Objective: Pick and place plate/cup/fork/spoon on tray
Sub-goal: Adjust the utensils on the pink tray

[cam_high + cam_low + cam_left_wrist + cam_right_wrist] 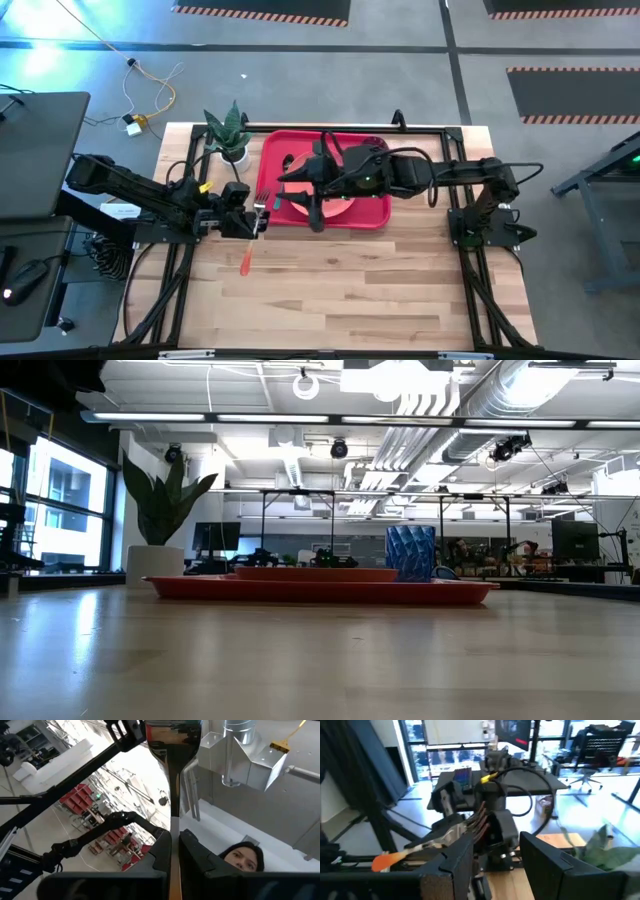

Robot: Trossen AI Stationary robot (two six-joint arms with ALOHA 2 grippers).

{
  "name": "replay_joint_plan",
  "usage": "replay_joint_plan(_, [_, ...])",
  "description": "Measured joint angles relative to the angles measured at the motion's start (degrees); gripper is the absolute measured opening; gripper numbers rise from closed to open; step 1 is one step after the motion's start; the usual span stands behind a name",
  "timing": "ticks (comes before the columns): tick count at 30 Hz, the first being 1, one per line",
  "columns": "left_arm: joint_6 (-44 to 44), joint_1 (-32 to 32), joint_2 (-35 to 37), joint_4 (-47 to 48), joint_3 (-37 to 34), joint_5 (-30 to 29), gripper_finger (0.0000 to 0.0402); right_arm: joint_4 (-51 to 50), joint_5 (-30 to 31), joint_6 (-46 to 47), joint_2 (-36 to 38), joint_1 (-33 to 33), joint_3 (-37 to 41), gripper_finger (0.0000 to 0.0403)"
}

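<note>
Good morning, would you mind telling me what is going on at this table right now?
The robot is loading tableware onto the red tray. The plate and the blue cup are on the tray. The left gripper, beside the tray, is shut on the orange-handled fork, held off the table. The right gripper is open and empty, with its arm reaching over the plate. A teal-handled spoon is visible on the tray.
</note>
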State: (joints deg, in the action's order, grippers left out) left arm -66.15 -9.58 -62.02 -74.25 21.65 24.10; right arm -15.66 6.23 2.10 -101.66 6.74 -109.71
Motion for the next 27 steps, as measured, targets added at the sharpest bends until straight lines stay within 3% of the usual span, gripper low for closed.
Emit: replay_joint_plan(27, [0.3, 1.5, 0.0, 2.5, 0.0, 0.9, 0.0012, 6.9, -5.3, 2.6, -3.4, -1.3, -0.1, 0.0147])
